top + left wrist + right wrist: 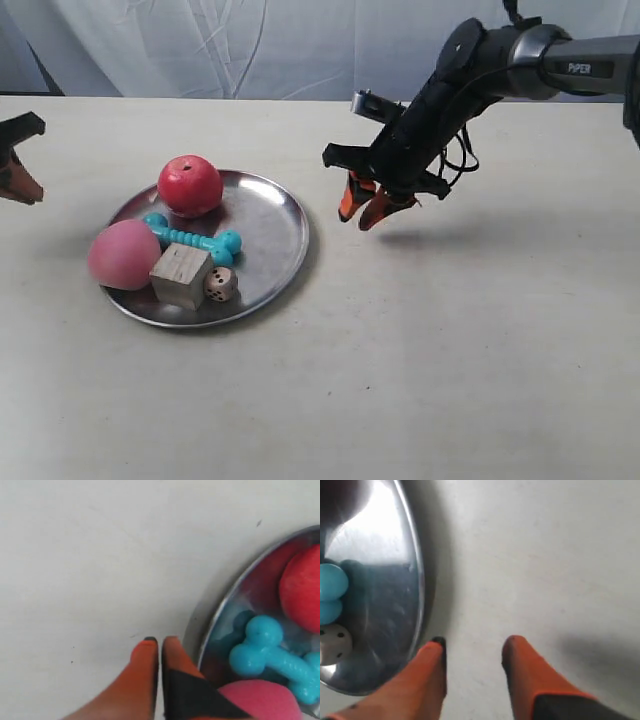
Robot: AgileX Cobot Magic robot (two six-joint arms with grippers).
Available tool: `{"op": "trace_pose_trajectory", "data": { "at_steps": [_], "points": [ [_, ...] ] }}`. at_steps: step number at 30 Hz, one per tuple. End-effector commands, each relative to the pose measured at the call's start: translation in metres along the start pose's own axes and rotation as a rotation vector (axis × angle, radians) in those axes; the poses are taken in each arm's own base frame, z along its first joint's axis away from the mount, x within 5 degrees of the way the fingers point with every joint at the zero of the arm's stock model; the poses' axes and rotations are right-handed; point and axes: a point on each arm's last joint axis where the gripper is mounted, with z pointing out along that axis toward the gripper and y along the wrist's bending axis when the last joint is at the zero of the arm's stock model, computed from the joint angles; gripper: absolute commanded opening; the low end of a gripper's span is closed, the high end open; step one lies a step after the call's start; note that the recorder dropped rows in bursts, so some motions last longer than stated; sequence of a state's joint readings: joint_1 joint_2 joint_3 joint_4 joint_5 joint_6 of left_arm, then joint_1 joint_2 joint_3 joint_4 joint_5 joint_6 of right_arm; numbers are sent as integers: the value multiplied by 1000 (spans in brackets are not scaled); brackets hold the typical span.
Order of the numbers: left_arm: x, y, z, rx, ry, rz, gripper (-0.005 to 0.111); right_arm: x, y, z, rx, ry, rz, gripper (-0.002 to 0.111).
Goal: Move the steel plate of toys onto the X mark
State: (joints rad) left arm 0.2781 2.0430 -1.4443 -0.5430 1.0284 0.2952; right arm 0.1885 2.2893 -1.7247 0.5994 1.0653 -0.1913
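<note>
The steel plate (272,222) lies on the off-white table. It holds a red apple-like ball (190,185), a pink peach-like ball (122,254), a turquoise bone (192,238), a wooden cube (180,276) and a die (220,284). My right gripper (357,219) hangs open just off the plate's rim (418,595), with only bare table between its fingers (475,645). My left gripper (159,641) is shut and empty. It sits close outside the rim (218,615), near the bone (270,652) and the peach-like ball (260,700). No X mark shows in any view.
Pale fabric hangs behind the table's far edge (250,97). The right arm (480,70) reaches in from the exterior view's upper right. Only the left gripper's tip (22,180) shows at that view's left edge. Bare tabletop (450,350) spreads in front and to the right.
</note>
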Motion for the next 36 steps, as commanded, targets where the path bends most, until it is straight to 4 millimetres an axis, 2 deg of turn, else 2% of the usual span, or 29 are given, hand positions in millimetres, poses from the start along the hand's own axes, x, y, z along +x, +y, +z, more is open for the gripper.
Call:
{"op": "trace_pose_trajectory", "data": {
  "at_steps": [1, 4, 10, 12, 17, 22, 26, 31, 36],
  "points": [
    [3, -25, -55, 22, -160, 62, 0, 3, 3, -40, 88, -30, -81, -1],
    [17, -52, -109, 23, -310, 152, 0, 8, 19, -76, 141, -106, -146, 0],
    [57, -88, -185, -4, -530, 275, 0, 20, 46, -135, 195, -257, -228, 0],
    [77, -97, -207, -20, -612, 303, 0, 28, 55, -157, 219, -310, -259, 0],
    [129, -110, -240, -56, -770, 355, 0, 51, 78, -208, 259, -451, -324, 0],
    [185, -113, -255, -100, -896, 396, 0, 91, 94, -248, 259, -642, -360, 0],
    [217, -110, -253, -133, -961, 419, 0, 135, 94, -261, 260, -748, -368, 0],
    [246, -114, -230, -65, -955, 494, 0, 189, 82, -253, 260, -822, -359, 0],
    [282, -113, -213, -19, -958, 609, 0, 249, 62, -232, 276, -855, -379, 0]
  ]
}}
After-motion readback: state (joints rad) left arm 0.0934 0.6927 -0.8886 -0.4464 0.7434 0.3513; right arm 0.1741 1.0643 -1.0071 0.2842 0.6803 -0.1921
